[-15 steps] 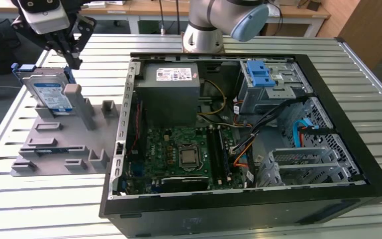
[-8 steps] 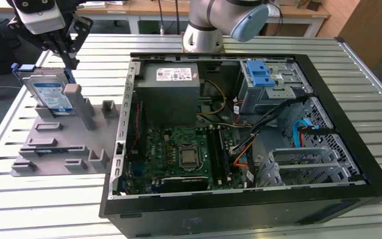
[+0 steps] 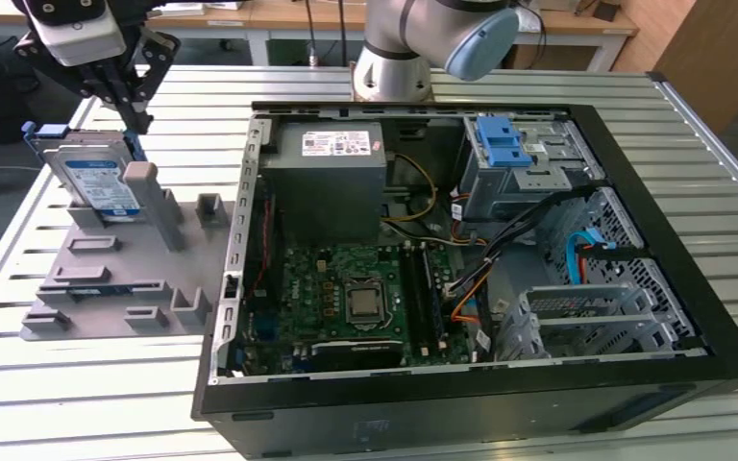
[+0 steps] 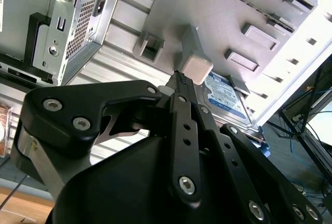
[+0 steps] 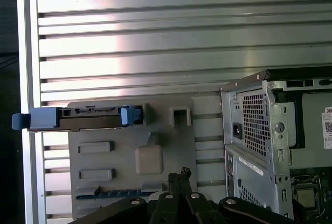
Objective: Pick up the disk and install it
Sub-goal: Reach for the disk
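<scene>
Disk (image 3: 100, 182) stood on edge in grey holder (image 3: 112, 300) — upper edge exposed for grasp; gripper (image 3: 138, 121) hovered near, jaws pressed together, empty.

Exterior view: off the arm, high, angled down over the open computer case (image 3: 472, 408) toward the arm base (image 3: 392, 67); most of the slatted table (image 3: 112, 403) in frame.
First wrist view: straight down, well above the grey fixture (image 5: 114, 162).
Second wrist view: close behind the gripper (image 4: 180, 75), oblique.
Shared: fixture, case's rear corner.
</scene>
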Action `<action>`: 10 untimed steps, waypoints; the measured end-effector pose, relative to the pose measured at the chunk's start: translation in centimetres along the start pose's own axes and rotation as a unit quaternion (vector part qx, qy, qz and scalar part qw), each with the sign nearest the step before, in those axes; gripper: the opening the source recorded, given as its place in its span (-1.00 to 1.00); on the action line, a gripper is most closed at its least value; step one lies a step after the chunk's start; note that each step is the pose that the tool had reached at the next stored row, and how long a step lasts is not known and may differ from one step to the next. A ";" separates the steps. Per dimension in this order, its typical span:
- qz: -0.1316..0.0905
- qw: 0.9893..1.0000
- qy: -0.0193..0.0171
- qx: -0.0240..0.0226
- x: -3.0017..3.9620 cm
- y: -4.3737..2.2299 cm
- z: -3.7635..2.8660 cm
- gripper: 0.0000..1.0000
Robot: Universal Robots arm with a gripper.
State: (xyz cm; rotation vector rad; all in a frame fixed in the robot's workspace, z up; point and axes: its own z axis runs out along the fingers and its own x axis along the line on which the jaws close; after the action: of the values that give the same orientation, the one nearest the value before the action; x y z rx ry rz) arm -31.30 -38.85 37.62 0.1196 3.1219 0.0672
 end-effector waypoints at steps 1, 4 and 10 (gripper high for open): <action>0.000 1.000 0.000 0.000 0.01 0.00 0.00 -0.79; 0.000 1.000 0.000 0.000 0.22 -0.02 0.00 -0.79; 0.000 1.000 0.000 0.000 1.93 0.00 0.00 -0.79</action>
State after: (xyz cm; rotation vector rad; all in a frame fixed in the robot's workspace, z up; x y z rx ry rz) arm -33.23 -38.70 37.59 0.1197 3.1220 0.0672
